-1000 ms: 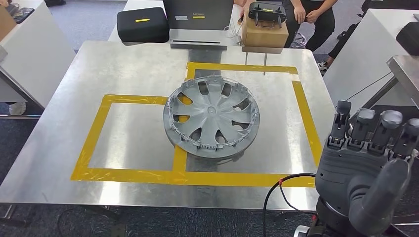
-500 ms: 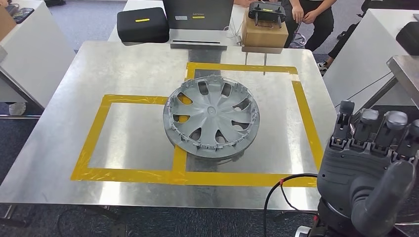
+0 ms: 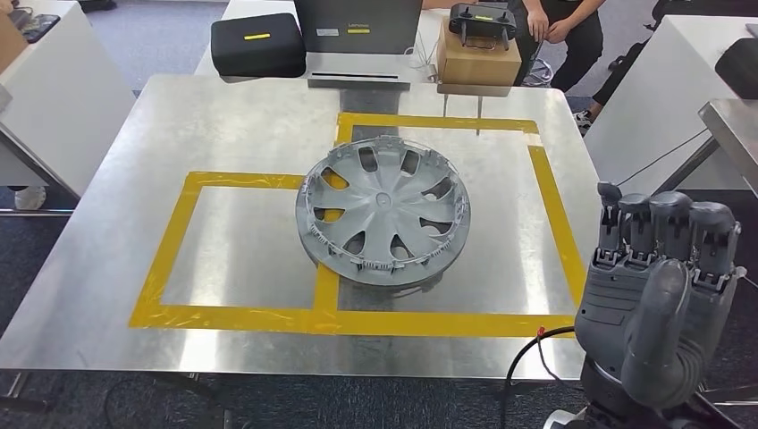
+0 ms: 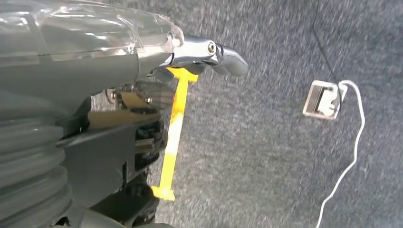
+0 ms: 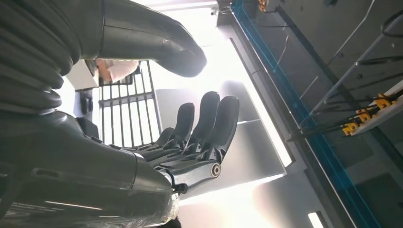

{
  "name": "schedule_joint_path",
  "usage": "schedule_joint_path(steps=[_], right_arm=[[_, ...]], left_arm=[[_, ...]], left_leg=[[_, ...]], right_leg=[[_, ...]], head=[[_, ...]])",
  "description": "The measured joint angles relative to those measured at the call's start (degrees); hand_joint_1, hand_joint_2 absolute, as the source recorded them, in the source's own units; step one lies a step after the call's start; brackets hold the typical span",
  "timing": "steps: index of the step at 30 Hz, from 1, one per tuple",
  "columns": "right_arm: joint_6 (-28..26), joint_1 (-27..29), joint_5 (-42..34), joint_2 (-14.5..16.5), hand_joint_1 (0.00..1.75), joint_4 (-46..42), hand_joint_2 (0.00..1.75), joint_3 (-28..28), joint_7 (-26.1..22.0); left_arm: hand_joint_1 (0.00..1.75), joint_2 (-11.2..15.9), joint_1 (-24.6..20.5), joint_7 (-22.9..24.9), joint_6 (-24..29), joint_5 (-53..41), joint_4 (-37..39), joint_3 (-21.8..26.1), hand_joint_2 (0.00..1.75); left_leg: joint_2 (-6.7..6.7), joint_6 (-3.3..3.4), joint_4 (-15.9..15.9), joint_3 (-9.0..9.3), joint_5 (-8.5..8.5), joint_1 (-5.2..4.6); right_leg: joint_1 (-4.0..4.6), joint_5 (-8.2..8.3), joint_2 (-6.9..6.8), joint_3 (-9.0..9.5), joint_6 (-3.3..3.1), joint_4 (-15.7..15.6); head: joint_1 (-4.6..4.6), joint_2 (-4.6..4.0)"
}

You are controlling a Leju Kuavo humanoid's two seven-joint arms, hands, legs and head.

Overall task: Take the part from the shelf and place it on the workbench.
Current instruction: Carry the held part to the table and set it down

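Note:
The part, a grey wheel cover (image 3: 383, 210), lies flat near the middle of the metal workbench (image 3: 223, 125), across the yellow tape outlines (image 3: 250, 317). My right hand (image 3: 657, 304) is raised off the bench's front right corner, well to the right of the cover. Its fingers (image 5: 204, 123) point up and are held bent and apart from the thumb (image 5: 157, 42), with nothing in them. My left hand (image 4: 95, 52) hangs low over grey carpet, one fingertip (image 4: 228, 59) stretched out, and it holds nothing.
Beyond the bench's far edge are a black case (image 3: 258, 43), a dark laptop (image 3: 357, 27) and a cardboard box (image 3: 478, 58) with a controller on top. A person (image 3: 559, 27) sits behind. White tables (image 3: 54, 98) flank the bench. A small white box (image 4: 323, 99) with a cable lies on the floor.
My right hand has turned and shifted slightly left; its fingers have drawn closer together and the thumb has swung across the palm. The wheel cover has not moved.

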Motion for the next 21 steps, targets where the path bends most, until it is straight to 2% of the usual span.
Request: schedule_joint_path(steps=[1,3,5,7,9,10,11,12,14,15,16,18,20,21], right_arm=[[-0.2,0.09,-0.14,-0.25,0.87,-0.07,1.75,-0.09,0.01],[-0.54,0.2,-0.58,-0.61,0.0,-0.21,1.75,-0.2,0.03],[-0.68,0.28,-1.08,-1.0,0.0,-0.39,1.75,-0.27,0.01],[-0.73,0.43,-1.51,-1.44,0.0,-0.51,1.75,-0.33,-0.04],[-0.74,0.64,-1.76,-1.76,0.0,-0.51,1.75,-0.35,-0.08],[-0.74,0.74,-1.81,-1.88,0.0,-0.5,1.75,-0.35,-0.08],[-0.74,0.79,-1.89,-2.0,0.0,-0.5,1.75,-0.34,-0.08],[-0.73,0.8,-2.02,-2.1,0.0,-0.49,1.75,-0.34,-0.09],[-0.72,0.79,-2.27,-2.2,0.0,-0.48,1.75,-0.33,-0.11],[-0.71,0.79,-2.34,-2.23,0.0,-0.48,1.75,-0.33,-0.12],[-0.71,0.78,-2.37,-2.27,0.0,-0.46,1.75,-0.32,-0.12],[-0.7,0.81,-2.39,-2.42,0.0,-0.48,1.75,-0.31,-0.13],[-0.68,0.82,-2.39,-2.5,0.0,-0.51,1.75,-0.31,-0.13],[-0.68,0.8,-2.39,-2.5,0.0,-0.52,1.75,-0.31,-0.14]], left_arm=[[0.0,0.04,0.0,-0.02,-0.07,-0.08,0.01,0.11,0.87],[0.0,0.11,0.0,0.17,-0.24,-0.19,0.01,0.28,0.87],[0.0,0.13,-0.01,0.59,-0.56,-0.14,0.01,0.33,1.75],[0.0,0.08,-0.01,0.92,-0.91,-0.02,-0.01,0.36,0.87],[0.0,0.05,0.02,0.95,-1.24,0.08,-0.01,0.38,0.0],[0.0,0.04,0.04,0.9,-1.41,0.1,0.0,0.39,0.0],[0.0,0.04,0.05,0.82,-1.57,0.1,0.0,0.39,0.0],[0.0,0.02,0.06,0.73,-1.69,0.08,-0.01,0.4,0.0],[0.0,-0.05,0.05,0.55,-1.74,0.02,-0.02,0.41,0.0],[0.0,-0.1,0.02,0.45,-1.74,0.01,-0.02,0.44,0.0],[0.0,-0.14,-0.01,0.37,-1.74,0.01,-0.02,0.48,0.0],[0.0,-0.2,-0.01,0.25,-1.78,0.02,-0.02,0.59,0.0],[0.0,-0.21,0.01,0.17,-1.8,0.02,-0.02,0.65,0.0],[0.0,-0.21,-0.01,0.14,-1.8,0.02,-0.02,0.67,0.0]], left_leg=[[0.01,0.11,0.0,0.0,-0.01,-0.08],[0.02,0.43,-0.14,0.01,0.05,-0.1],[0.07,0.85,-0.57,0.23,0.28,0.21],[0.16,1.19,-0.87,0.47,0.38,0.44],[0.21,1.3,-0.87,0.53,0.3,0.38],[0.21,1.31,-0.86,0.59,0.25,0.32],[0.18,1.29,-0.86,0.69,0.17,0.26],[0.12,1.22,-0.85,0.88,0.04,0.22],[0.01,0.93,-0.86,1.31,-0.29,0.12],[-0.03,0.71,-0.8,1.41,-0.44,0.06],[-0.02,0.44,-0.75,1.36,-0.5,0.03],[0.08,-0.16,-0.75,1.2,-0.51,0.09],[0.16,-0.83,-0.37,1.17,-1.07,0.2],[0.15,-1.19,0.84,0.71,-1.95,0.24]], right_leg=[[-0.07,0.02,0.0,0.01,0.13,-0.05],[-0.13,0.06,0.0,0.06,0.49,-0.19],[-0.1,-0.65,0.12,-0.21,0.86,0.65],[-0.12,-3.38,0.26,-2.39,1.12,5.43],[-0.15,-6.53,0.3,-6.19,1.21,12.96],[-0.14,-7.0,0.31,-7.59,1.18,15.44],[-0.13,-6.33,0.32,-8.11,1.08,15.97],[-0.11,-4.55,0.32,-7.64,0.89,14.35],[0.02,-0.08,0.34,-4.73,0.17,7.29],[0.16,1.26,0.35,-3.37,-0.25,4.06],[0.32,1.75,0.36,-2.53,-0.62,2.02],[0.57,1.43,0.41,-2.21,-1.13,0.84],[0.33,1.59,0.41,-1.77,-1.54,0.12],[0.16,1.7,0.37,-1.45,-1.74,-0.27]], head=[[-0.03,0.0],[-0.09,0.0],[0.01,0.0],[0.42,0.0],[0.8,0.0],[0.89,0.0],[0.95,0.0],[1.03,0.0],[1.15,0.0],[1.12,0.0],[1.14,0.0],[1.04,0.0],[0.95,0.0],[0.74,0.0]])
